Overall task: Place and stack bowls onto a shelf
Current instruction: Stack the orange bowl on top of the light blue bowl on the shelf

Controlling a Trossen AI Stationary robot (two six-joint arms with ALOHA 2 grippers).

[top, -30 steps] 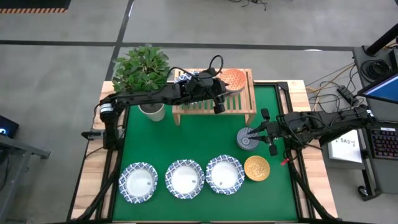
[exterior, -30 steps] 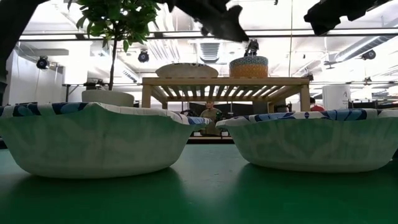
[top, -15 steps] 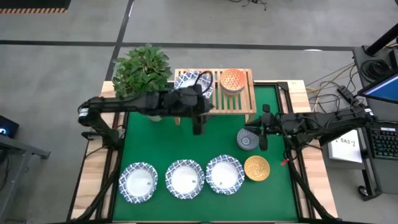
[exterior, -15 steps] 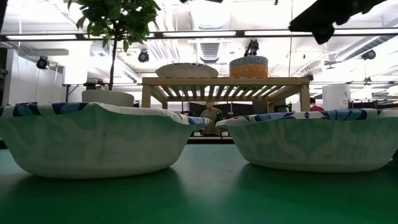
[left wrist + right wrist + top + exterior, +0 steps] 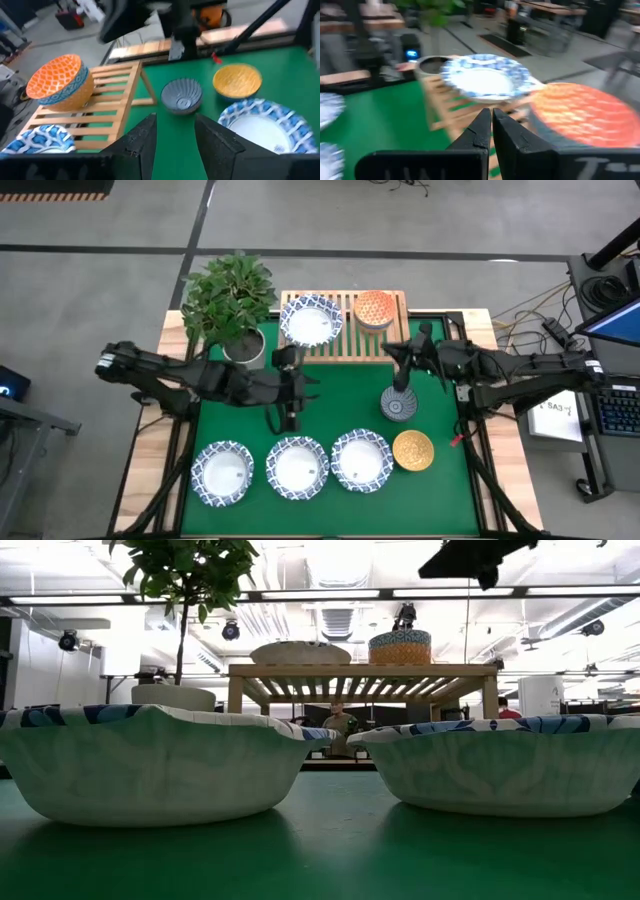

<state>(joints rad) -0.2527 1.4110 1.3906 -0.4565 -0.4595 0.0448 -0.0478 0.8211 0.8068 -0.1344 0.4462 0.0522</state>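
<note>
High view: low light-wood slatted shelf (image 5: 345, 330) at 12 o'clock.
Left gripper (image 5: 290, 413): fingers parted, empty.
Right gripper (image 5: 402, 367): fingers closed, empty.
Advice: descend squarely onto middle wide white blue-rimmed bowl (image 5: 297, 468).

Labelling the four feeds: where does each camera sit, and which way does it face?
High: overhead, straight down; both arms, left gripper, right gripper.
Low: table height, across two white bowls to the shelf; an arm overhead.
Left wrist: past its fingers toward the shelf.
Right wrist: past its fingers, at the shelf.
Shared: orange bowl, all views.
</note>
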